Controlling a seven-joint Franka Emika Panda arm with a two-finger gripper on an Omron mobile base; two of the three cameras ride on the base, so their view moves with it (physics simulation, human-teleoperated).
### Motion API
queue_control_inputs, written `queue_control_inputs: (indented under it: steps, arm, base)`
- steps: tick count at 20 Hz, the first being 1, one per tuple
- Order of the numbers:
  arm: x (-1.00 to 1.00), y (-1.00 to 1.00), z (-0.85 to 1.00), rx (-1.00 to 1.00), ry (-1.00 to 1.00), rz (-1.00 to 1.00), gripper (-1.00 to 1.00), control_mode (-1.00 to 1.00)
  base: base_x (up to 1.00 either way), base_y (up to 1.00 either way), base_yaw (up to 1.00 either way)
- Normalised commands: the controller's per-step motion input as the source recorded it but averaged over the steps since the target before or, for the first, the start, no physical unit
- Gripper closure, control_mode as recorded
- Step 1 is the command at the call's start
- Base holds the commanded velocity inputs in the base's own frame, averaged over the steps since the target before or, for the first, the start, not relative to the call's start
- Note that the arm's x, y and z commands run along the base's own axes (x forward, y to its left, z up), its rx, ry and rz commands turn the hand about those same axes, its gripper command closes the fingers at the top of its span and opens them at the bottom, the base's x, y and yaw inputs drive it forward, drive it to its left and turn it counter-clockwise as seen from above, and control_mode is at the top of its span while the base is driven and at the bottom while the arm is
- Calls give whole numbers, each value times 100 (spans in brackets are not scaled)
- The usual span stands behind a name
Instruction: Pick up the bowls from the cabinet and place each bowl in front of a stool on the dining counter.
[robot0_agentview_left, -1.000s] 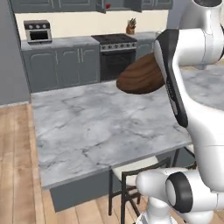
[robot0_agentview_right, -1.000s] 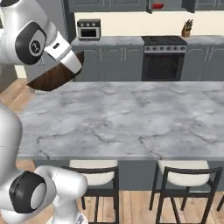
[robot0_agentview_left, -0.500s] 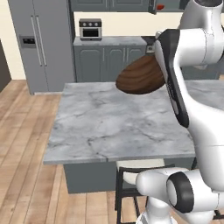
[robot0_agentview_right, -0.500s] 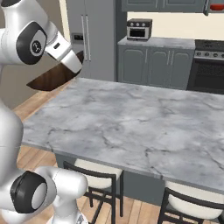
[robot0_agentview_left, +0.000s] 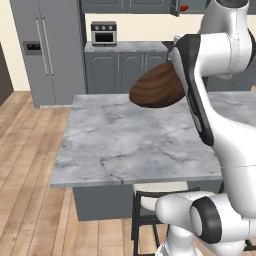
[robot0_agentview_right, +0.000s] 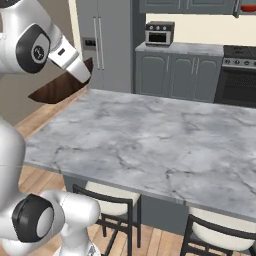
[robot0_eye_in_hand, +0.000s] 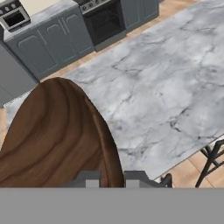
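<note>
Item: brown wood-grain bowl (robot0_agentview_left: 156, 87), wide and shallow, carried in the air and tilted on edge. In the left base view it sat at upper centre of the frame, above the far edge of the table (robot0_agentview_left: 130, 145); in the right base view (robot0_agentview_right: 62, 85) it hung at the left edge of the frame, off the table's far-left corner.

End effector (robot0_eye_in_hand: 112, 178): jaws closed tight on the bowl's rim. In the hand view the rim (robot0_eye_in_hand: 57, 135) rose between the two finger tips (robot0_eye_in_hand: 89, 178) at bottom centre, and the bowl's body spread to the left half of the frame.

Table: marble top, nothing resting on it.

Stools: one cream seat (robot0_agentview_left: 147, 200) under the table's near edge at bottom centre of the left base view; two seats (robot0_agentview_right: 112, 192) along the bottom of the right base view.

Red bowl (robot0_agentview_left: 183, 8): upper right of the left base view, in the wall cabinet (robot0_agentview_left: 176, 6)
</note>
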Motion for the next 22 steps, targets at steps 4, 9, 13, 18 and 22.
queue_control_inputs:
  steps: [4, 9, 13, 18, 22]
  arm:
    - [2, -68, -23, 7, -4, 3, 100, -100]
    - [-1, -51, -68, 8, -19, 0, 100, -100]
    - [-23, -33, -94, 14, -36, 0, 100, -100]
    - [-4, -25, -64, 22, -13, 1, 100, -100]
    - [2, -50, -37, 35, 4, 15, 100, -100]
  base:
    - [0, 0, 0]
    - [0, 0, 0]
    - [0, 0, 0]
    - [0, 0, 0]
    - [0, 0, 0]
